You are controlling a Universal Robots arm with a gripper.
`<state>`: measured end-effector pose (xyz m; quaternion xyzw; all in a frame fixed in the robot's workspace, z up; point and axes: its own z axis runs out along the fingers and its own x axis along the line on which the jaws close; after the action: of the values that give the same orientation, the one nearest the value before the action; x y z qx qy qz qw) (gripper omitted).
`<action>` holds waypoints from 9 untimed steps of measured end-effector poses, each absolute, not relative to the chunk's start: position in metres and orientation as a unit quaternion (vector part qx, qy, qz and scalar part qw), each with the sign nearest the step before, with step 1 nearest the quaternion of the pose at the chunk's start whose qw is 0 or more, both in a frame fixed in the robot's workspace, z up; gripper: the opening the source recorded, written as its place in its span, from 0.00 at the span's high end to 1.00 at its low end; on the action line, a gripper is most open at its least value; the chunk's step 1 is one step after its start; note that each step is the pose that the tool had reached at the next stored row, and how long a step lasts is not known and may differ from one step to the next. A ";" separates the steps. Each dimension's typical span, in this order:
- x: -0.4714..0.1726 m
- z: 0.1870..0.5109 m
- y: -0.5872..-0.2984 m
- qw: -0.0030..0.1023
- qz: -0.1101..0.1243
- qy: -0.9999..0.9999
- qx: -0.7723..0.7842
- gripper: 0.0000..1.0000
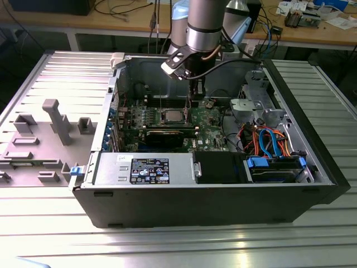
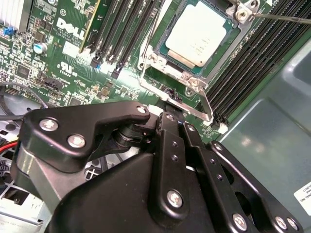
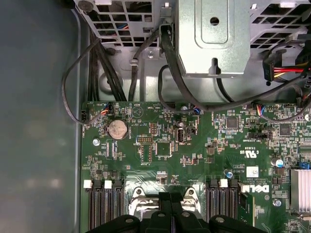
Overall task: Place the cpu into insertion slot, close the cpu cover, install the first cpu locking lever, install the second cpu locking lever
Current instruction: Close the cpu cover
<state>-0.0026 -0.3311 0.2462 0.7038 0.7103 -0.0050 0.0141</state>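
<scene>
So the arm is reaching down into the open computer case (image 1: 326, 167), which is lying on its side on the ribbed metal table (image 1: 178, 245). The gripper (image 1: 195, 100) is hanging just over the motherboard, a bit toward the exterior view's right of the socket. The cpu (image 2: 199, 34) is already sitting flat in the insertion slot (image 2: 181, 103), silver top facing up. The cpu cover (image 2: 167, 65) is still raised open on the gripper's side of it, with the chip lying uncovered. In the second wrist view the gripper (image 2: 170, 110) is hovering right at the frame's edge, close to a small black part on that side. I can't tell if it's actually touching anything. The fingers (image 3: 164, 208) are looking pressed together, with no real gap showing in either wrist view and nothing visibly pinched between them. A thin locking lever (image 2: 279, 18) is running out from the screwed corner of the frame, across the black memory slots (image 2: 272, 58), and I can't tell whether it's latched. More memory slots are flanking the socket on the other side. The long black expansion card (image 1: 167, 135) is sitting just in front of the socket in the exterior view. Grey plastic fixtures (image 1: 58, 120) are standing on the table off to the exterior view's left.
</scene>
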 end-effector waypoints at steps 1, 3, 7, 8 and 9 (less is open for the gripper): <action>-0.003 0.246 -0.331 0.014 -0.005 0.710 0.704 0.89; -0.005 0.246 -0.331 0.014 -0.005 0.710 0.704 0.89; -0.008 0.246 -0.331 0.014 -0.005 0.710 0.704 0.89; -0.008 0.246 -0.331 0.014 -0.005 0.710 0.704 0.89; -0.009 0.246 -0.331 0.014 -0.005 0.710 0.704 0.89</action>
<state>-0.0086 -0.3311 0.2458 0.7038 0.7103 -0.0050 0.0141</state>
